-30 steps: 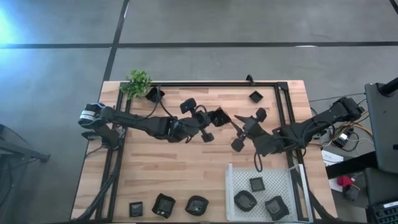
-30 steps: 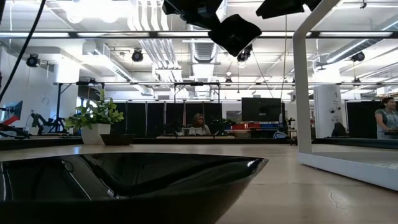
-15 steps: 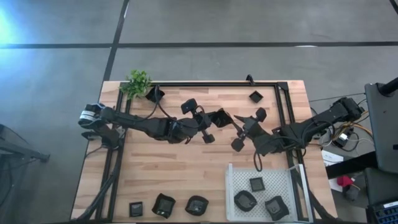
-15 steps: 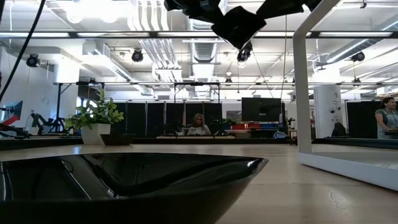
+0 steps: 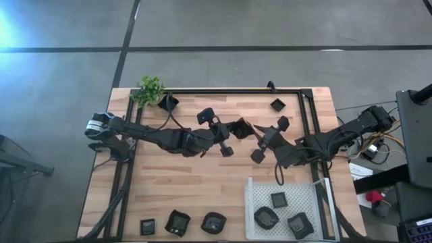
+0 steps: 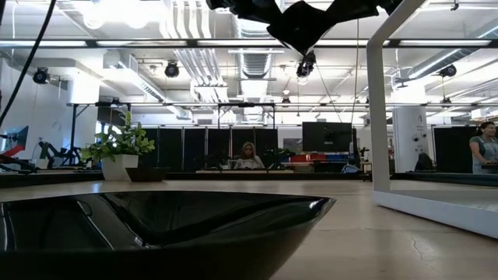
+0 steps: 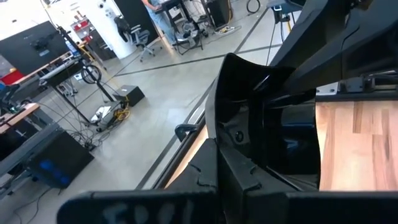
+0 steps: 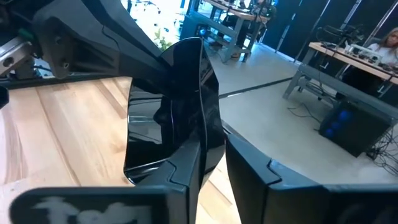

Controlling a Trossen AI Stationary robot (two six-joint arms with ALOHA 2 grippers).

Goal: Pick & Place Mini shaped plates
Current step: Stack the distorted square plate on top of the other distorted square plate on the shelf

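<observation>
A black mini plate [image 5: 241,127] hangs in mid-air over the middle of the table, between my two grippers. My left gripper [image 5: 233,128] comes from the table's left and is shut on it. My right gripper [image 5: 254,133] comes from the right, its fingers still closing on the opposite rim. In the low view the plate [image 6: 302,22] shows high up, well clear of the table. More black plates rest flat on the wood at the far side [image 5: 277,104] and along the near edge [image 5: 177,221]. My left gripper pinches the plate's rim [image 7: 219,134] between its two fingers, reaching roughly level from the table's left. The plate stands on edge beyond the fingers, lifted clear. My right gripper has the opposite rim [image 8: 208,140] between its two fingers [image 8: 186,171], reaching roughly level from the right. The plate's hollow faces sideways.
A white perforated tray [image 5: 253,202] at the near right holds three plates. A green plant [image 5: 150,89] and one plate [image 5: 169,101] stand at the far left corner. A black frame borders the table. A large black dish [image 6: 156,225] fills the low view's foreground.
My right gripper's fingers have drawn closer together around the plate's rim while that arm stayed where it was. The plate in my left gripper has shifted slightly upward.
</observation>
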